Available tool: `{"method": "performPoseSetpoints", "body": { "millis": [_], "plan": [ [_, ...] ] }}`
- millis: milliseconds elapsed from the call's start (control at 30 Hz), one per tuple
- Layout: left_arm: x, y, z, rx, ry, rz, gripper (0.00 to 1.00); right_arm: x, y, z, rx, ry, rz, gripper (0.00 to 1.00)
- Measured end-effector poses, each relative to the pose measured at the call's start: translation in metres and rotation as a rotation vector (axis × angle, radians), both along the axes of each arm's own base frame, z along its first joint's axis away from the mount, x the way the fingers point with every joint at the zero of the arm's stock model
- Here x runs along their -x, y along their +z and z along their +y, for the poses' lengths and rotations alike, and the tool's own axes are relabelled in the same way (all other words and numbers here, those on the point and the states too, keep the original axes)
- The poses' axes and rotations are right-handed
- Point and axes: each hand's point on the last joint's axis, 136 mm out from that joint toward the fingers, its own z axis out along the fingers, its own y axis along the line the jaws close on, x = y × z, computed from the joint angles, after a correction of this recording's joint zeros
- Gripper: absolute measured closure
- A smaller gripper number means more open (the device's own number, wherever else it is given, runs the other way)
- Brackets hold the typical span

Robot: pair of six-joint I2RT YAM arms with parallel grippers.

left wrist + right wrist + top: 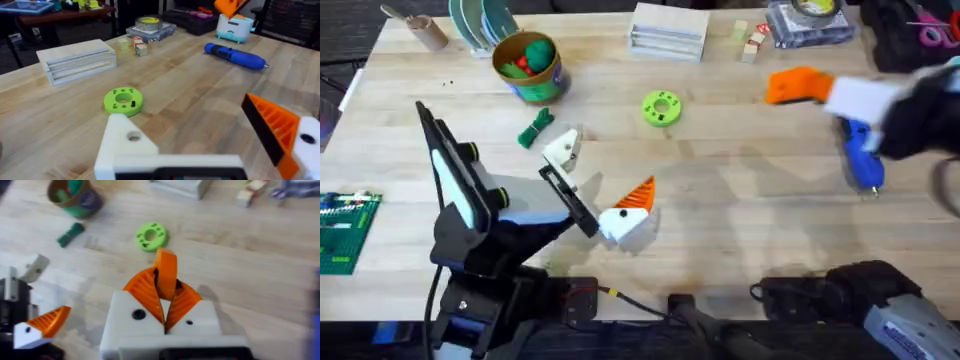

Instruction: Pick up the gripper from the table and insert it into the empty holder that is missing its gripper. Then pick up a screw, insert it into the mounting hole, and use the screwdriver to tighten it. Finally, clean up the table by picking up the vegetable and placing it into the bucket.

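Note:
My right gripper (800,87) hangs above the table's (720,190) right side, shut on the small orange ribbed gripper piece (165,272), which sticks up between its orange pads. My left gripper (600,178) stands open low over the table's left-centre. One of its fingers is the bare white holder (561,150) (127,145); the other carries an orange pad (640,192) (274,129). The blue screwdriver (861,157) (235,55) lies on the table under the right arm. The dark green vegetable (535,128) (70,234) lies beside the green, yellow-rimmed bucket (527,66) (75,197).
A lime-green disc (662,108) (123,100) lies mid-table with a small dark pin in it. A white box (669,30), small blocks (752,42) and a tape tray (808,20) line the far edge. A green board (345,230) sits at the left edge.

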Motion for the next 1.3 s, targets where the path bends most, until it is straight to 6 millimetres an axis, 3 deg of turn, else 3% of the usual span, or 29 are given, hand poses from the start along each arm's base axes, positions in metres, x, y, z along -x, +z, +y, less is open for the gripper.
{"method": "performPoseSetpoints", "body": {
  "millis": [100,267,433,733,933,1067,1100,1300],
  "plan": [
    [0.0,0.0,0.0,0.0,0.0,0.0,0.008,-0.01,-0.022,0.021,-0.127,0.061,0.014,0.989],
    [0.0,0.0,0.0,0.0,0.0,0.0,0.008,-0.025,-0.04,0.055,-0.362,0.162,0.017,0.99],
    [0.0,0.0,0.0,0.0,0.0,0.0,0.008,-0.036,-0.058,0.079,-0.574,0.201,0.187,0.99],
    [0.0,0.0,0.0,0.0,0.0,0.0,0.007,-0.035,-0.061,0.139,-0.686,0.487,0.272,0.99],
    [0.0,0.0,0.0,0.0,0.0,0.0,0.007,-0.033,-0.08,0.168,-0.733,0.616,0.352,0.99],
    [0.0,0.0,0.0,0.0,0.0,0.0,0.007,-0.035,-0.104,0.179,-0.809,0.658,0.501,0.99],
    [0.001,0.0,-0.001,0.0,-0.007,0.0,0.007,-0.033,-0.109,0.19,-0.833,0.715,0.603,0.99],
    [0.008,0.0,-0.006,0.003,-0.057,0.001,0.007,-0.029,-0.097,0.214,-0.828,0.833,0.641,0.99]
  ]
}}
